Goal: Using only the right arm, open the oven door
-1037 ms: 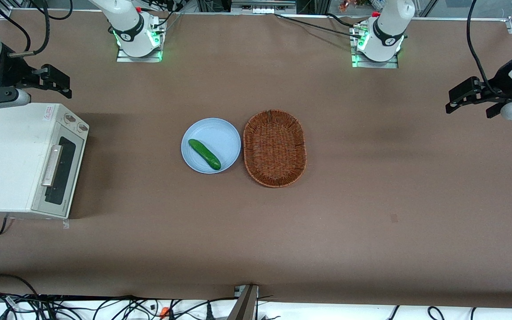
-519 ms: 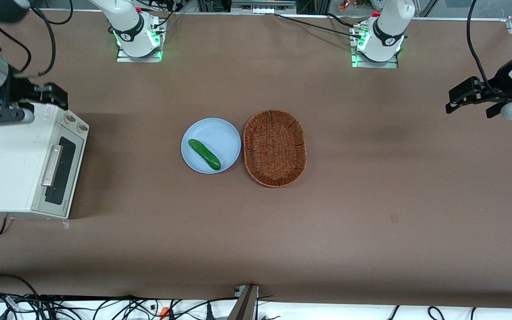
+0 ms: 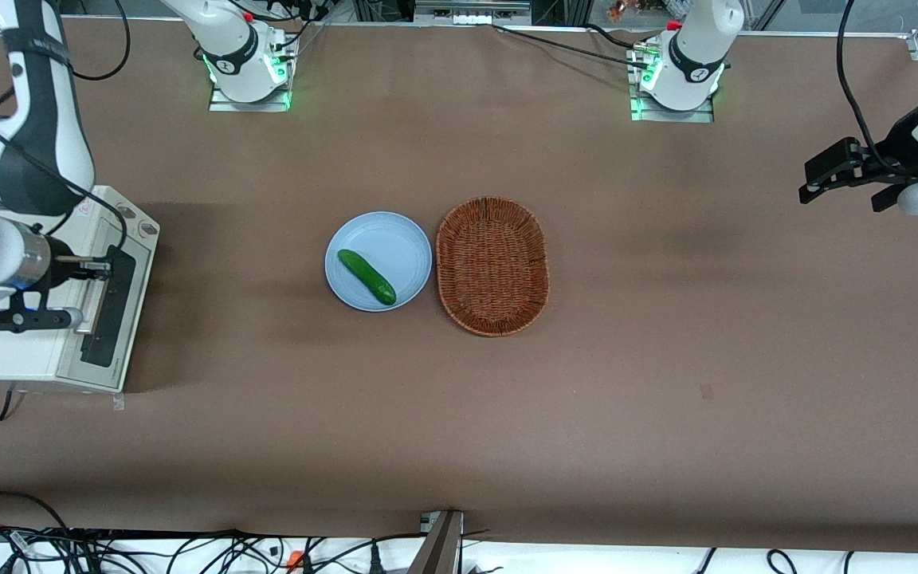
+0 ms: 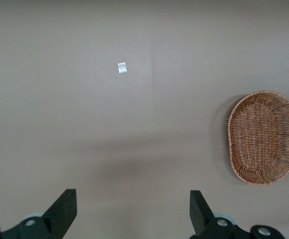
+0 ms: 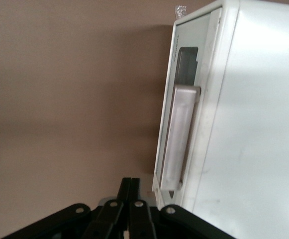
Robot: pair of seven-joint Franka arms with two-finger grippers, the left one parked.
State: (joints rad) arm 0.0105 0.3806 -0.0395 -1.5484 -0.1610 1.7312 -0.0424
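Observation:
The cream-white toaster oven [image 3: 21, 319] stands at the working arm's end of the table. Its oven door [image 3: 108, 319] is closed, with a dark window and a silver bar handle [image 3: 91, 307]. My right arm [image 3: 13, 159] reaches over the oven. My gripper [image 3: 112, 267] is shut and empty, its tips over the door's window just beside the handle. In the right wrist view the shut fingers [image 5: 131, 186] point past the door [image 5: 181, 79], close to one end of the handle [image 5: 180, 134].
A light blue plate [image 3: 399, 239] with a green cucumber [image 3: 366, 277] lies mid-table. A brown wicker basket [image 3: 492, 265] sits beside it, also in the left wrist view [image 4: 261, 137]. The oven's two-knob panel [image 3: 134, 219] is next to the door.
My right arm has swung from the oven's knob end toward the front camera. The gripper now sits over the door by the handle. The oven has not moved.

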